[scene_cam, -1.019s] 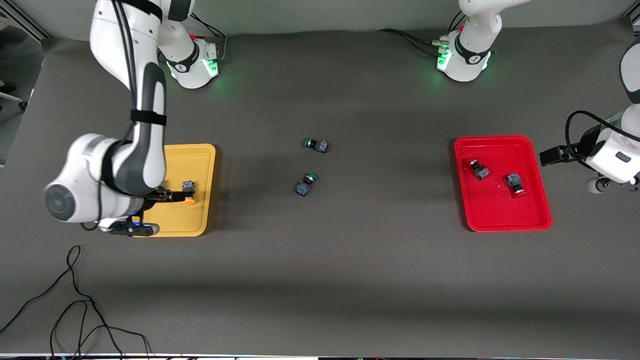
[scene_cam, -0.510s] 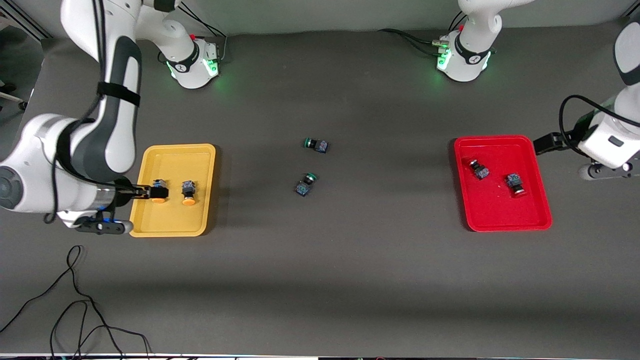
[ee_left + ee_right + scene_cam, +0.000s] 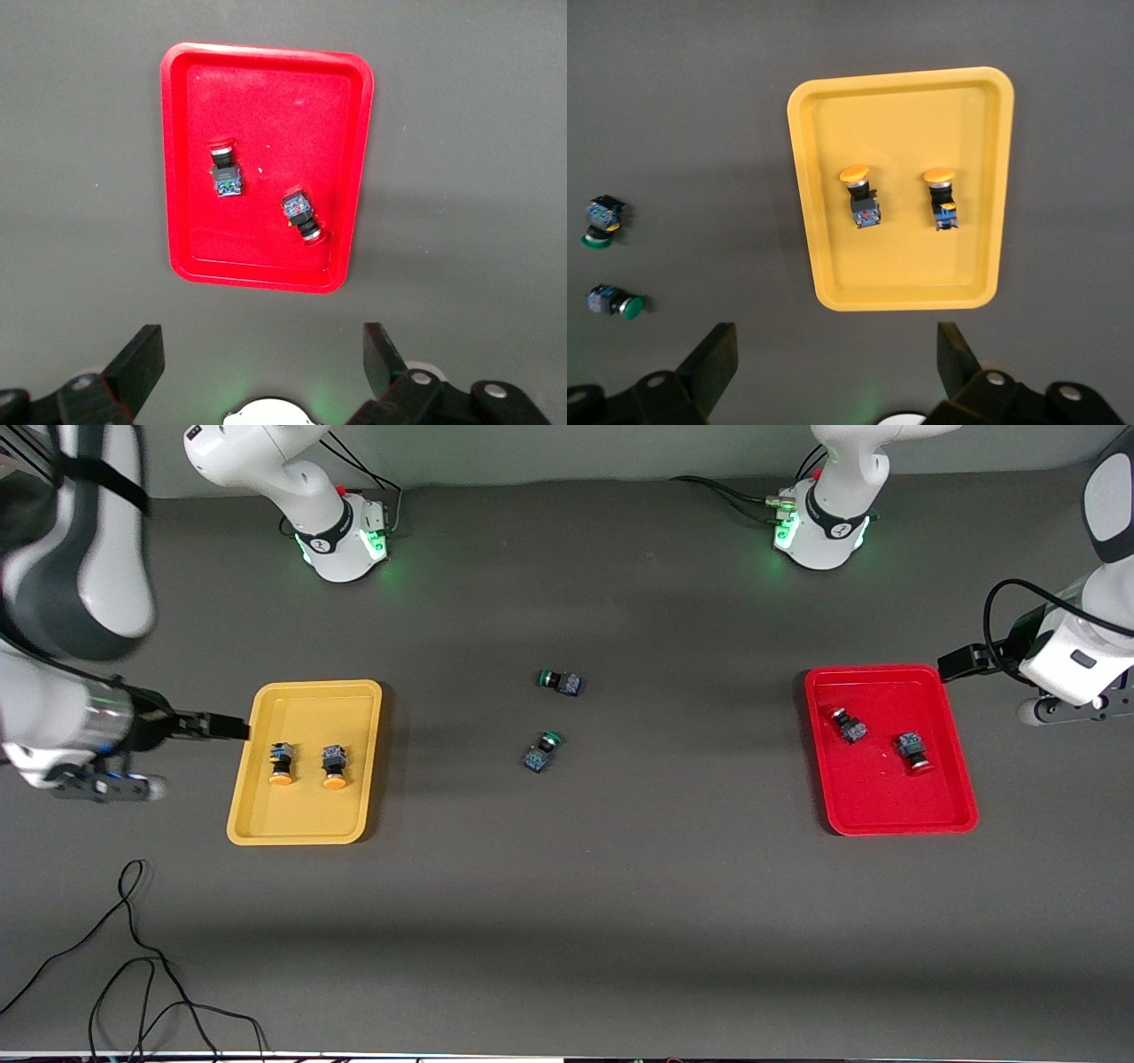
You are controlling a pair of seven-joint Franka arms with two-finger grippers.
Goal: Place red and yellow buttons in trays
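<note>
Two yellow buttons point(image 3: 282, 763) point(image 3: 334, 766) lie side by side in the yellow tray point(image 3: 306, 708), and the right wrist view shows them too point(image 3: 861, 197) point(image 3: 943, 199). Two red buttons point(image 3: 849, 724) point(image 3: 912, 750) lie in the red tray point(image 3: 886, 788); the left wrist view also has them point(image 3: 225, 173) point(image 3: 299, 216). My right gripper point(image 3: 239, 728) point(image 3: 837, 354) hangs open and empty just off the yellow tray's edge, at the right arm's end of the table. My left gripper point(image 3: 948, 664) point(image 3: 263, 350) hangs open and empty by the red tray's corner nearest the left arm's base.
Two green-capped buttons point(image 3: 560, 682) point(image 3: 541, 750) lie on the dark table between the trays, seen also in the right wrist view point(image 3: 601, 221) point(image 3: 616, 303). A black cable point(image 3: 133, 957) loops on the table near the front camera at the right arm's end.
My right gripper has drawn back off the yellow tray toward the right arm's end of the table, uncovering both yellow buttons. My left gripper has drifted slightly toward the red tray's corner.
</note>
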